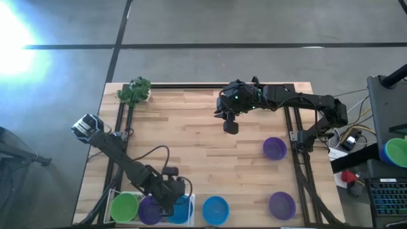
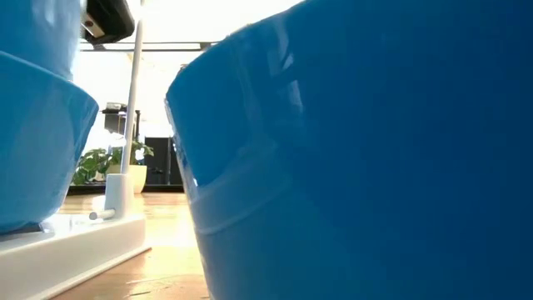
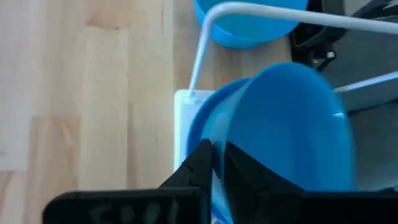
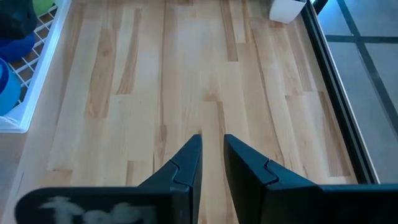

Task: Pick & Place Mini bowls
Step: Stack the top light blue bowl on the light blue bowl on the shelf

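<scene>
From above, the wooden counter point(image 1: 203, 133) carries a white mesh tray point(image 1: 114, 194) at its near left corner, and in it sit a green bowl point(image 1: 124, 207), a purple bowl point(image 1: 149, 212) and a blue bowl point(image 1: 184, 213) side by side. The left end effector point(image 1: 170, 202) is down over the tray, right at the rim of that blue bowl. Just beside the tray, out on the bare wood, stands a second blue bowl point(image 1: 215, 210), and farther right are two more purple bowls point(image 1: 282, 205), one near the edge and one point(image 1: 275, 148) up by the right rail. The right end effector point(image 1: 230, 126) hangs over the middle of the counter, well apart from every bowl, and a leafy toy plant point(image 1: 135, 90) stands at the far left corner. From counter height, the loose blue bowl point(image 2: 366, 158) fills most of the picture, with the tray's blue bowl point(image 2: 37, 125) at the left above the tray's white rim point(image 2: 75, 242) and the plant point(image 2: 108, 162) far behind. Looking past the left wrist, the left end effector point(image 3: 217, 162) has its fingers point(image 3: 200, 165) set on either side of the tilted blue bowl's point(image 3: 292, 124) rim with only a narrow gap; whether they are pinching it or just let go I cannot tell. The other blue bowl point(image 3: 249, 25) lies beyond the tray's wire frame point(image 3: 205, 43). Past the right wrist, the right end effector point(image 4: 212, 163) holds nothing, its fingers a little apart over bare wood, the tray's corner point(image 4: 25, 93) off to one side.
</scene>
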Motion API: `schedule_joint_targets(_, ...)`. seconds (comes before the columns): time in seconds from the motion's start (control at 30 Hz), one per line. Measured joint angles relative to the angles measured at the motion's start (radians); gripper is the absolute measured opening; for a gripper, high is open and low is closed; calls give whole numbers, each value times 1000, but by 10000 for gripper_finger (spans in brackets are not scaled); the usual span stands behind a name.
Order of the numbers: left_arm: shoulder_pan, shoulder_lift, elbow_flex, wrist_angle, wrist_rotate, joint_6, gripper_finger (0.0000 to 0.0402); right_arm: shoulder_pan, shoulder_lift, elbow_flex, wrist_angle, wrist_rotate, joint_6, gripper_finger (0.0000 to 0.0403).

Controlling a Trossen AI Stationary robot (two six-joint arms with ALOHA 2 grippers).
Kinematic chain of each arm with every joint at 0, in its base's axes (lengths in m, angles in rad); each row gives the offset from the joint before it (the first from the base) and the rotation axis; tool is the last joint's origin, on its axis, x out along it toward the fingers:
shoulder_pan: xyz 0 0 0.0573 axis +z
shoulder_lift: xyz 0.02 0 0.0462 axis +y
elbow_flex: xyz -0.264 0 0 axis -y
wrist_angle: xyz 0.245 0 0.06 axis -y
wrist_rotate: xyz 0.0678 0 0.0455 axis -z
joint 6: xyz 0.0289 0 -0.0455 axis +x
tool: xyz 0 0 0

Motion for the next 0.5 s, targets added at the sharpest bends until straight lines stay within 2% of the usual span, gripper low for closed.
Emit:
schedule_joint_targets(0.3,6,0,0,0,-13,4,76,0,0,0,0,0,1,61)
schedule_joint_targets(0.5,6,-19,0,-8,38,30,82,0,0,0,0,0,-1,61)
